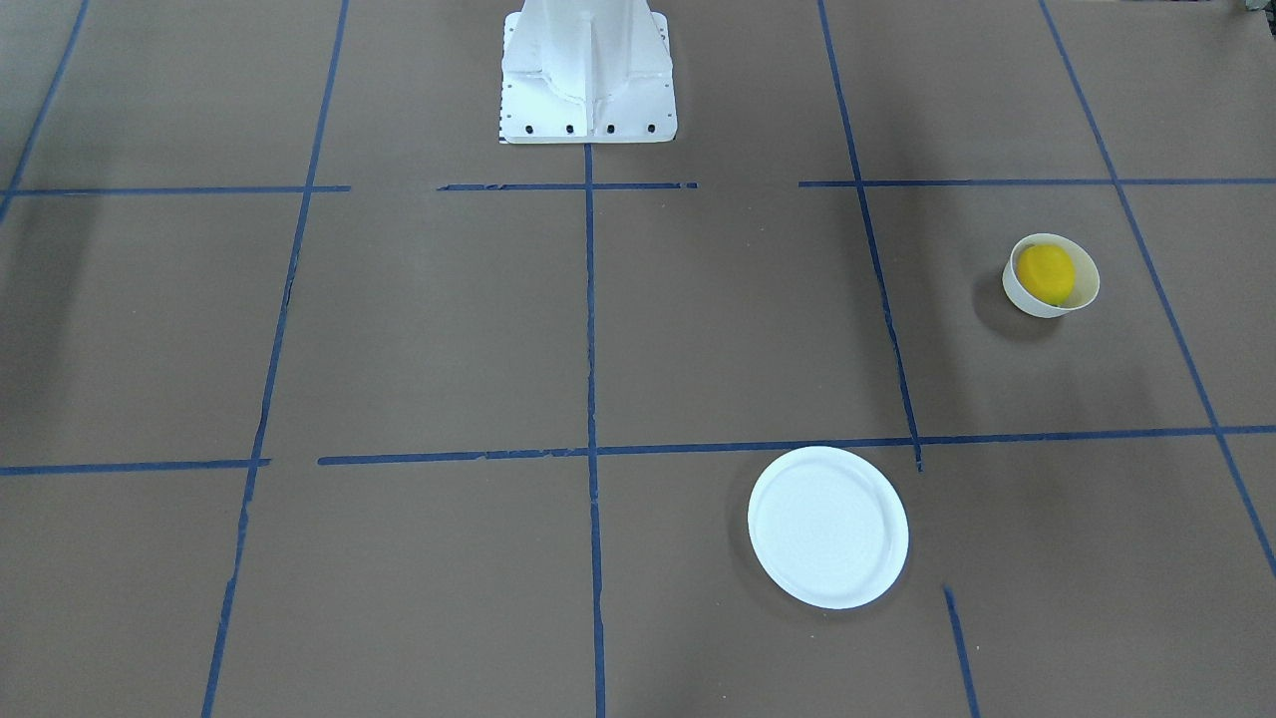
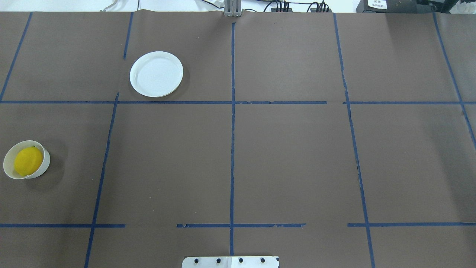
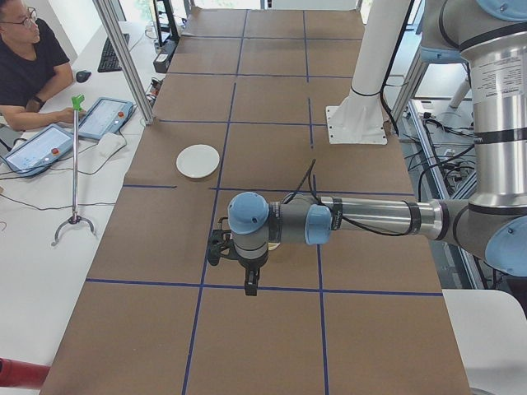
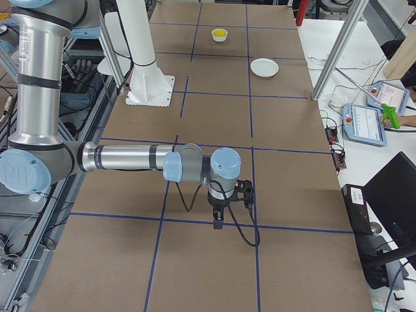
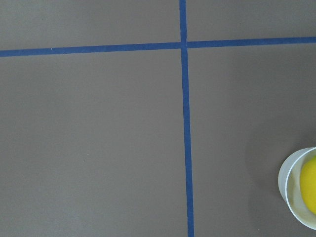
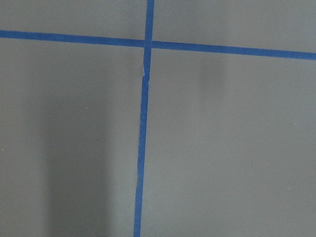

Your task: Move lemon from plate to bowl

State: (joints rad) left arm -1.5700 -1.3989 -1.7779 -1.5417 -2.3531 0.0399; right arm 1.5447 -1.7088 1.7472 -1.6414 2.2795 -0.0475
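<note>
The yellow lemon (image 1: 1045, 273) lies inside the small off-white bowl (image 1: 1027, 301). Both show at the table's left in the overhead view, lemon (image 2: 28, 160) in bowl (image 2: 46, 163), and at the left wrist view's right edge, lemon (image 5: 311, 190) in bowl (image 5: 290, 187). The flat white plate (image 1: 827, 526) is bare; in the overhead view it (image 2: 156, 73) lies far left of centre. My left gripper (image 3: 249, 285) hangs above the table, pointing down, seen only in the left side view. My right gripper (image 4: 218, 222) shows only in the right side view. I cannot tell whether either is open or shut.
The white robot pedestal (image 1: 588, 80) stands at the table's robot side. Blue tape lines (image 2: 232, 149) grid the brown table cover. An operator (image 3: 29, 62) sits at a side desk with tablets (image 3: 103, 117) and a grabber tool (image 3: 76, 164).
</note>
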